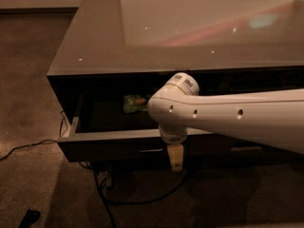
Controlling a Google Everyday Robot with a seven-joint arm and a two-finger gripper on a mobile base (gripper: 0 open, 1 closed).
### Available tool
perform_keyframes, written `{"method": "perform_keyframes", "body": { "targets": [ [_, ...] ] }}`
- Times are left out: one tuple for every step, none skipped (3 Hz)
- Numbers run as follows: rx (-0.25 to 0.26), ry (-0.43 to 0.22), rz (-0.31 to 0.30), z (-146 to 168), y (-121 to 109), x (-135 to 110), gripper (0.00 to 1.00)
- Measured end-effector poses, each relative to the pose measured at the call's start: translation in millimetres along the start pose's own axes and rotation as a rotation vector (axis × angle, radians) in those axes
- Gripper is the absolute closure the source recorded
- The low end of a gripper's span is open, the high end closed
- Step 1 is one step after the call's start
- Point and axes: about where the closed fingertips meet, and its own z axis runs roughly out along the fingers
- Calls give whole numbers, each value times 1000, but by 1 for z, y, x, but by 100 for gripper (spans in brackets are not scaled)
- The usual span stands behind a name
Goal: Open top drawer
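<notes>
The top drawer [109, 148] of the dark cabinet stands pulled out, its front panel toward me and its shadowed interior showing. Its small loop handle [149, 149] sits at the middle of the front. My gripper [175, 158] hangs down from the white wrist, just right of the handle and in front of the panel's lower edge. It holds nothing that I can see. A green packet [134, 103] lies at the back of the drawer.
The glossy cabinet top [190, 27] reaches over the drawer. My white arm [237, 115] crosses from the right over the drawer's right half. Black cables [102, 194] trail on the brown floor below, and a small dark object [29, 217] lies at the bottom left.
</notes>
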Motion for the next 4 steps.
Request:
{"method": "perform_keyframes", "body": {
  "targets": [
    [-22, 34, 3, 2, 16, 6, 19],
    [-23, 63, 14, -1, 25, 14, 42],
    [-8, 108, 36, -14, 42, 25, 65],
    [22, 134, 50, -28, 55, 29, 88]
  ]
}}
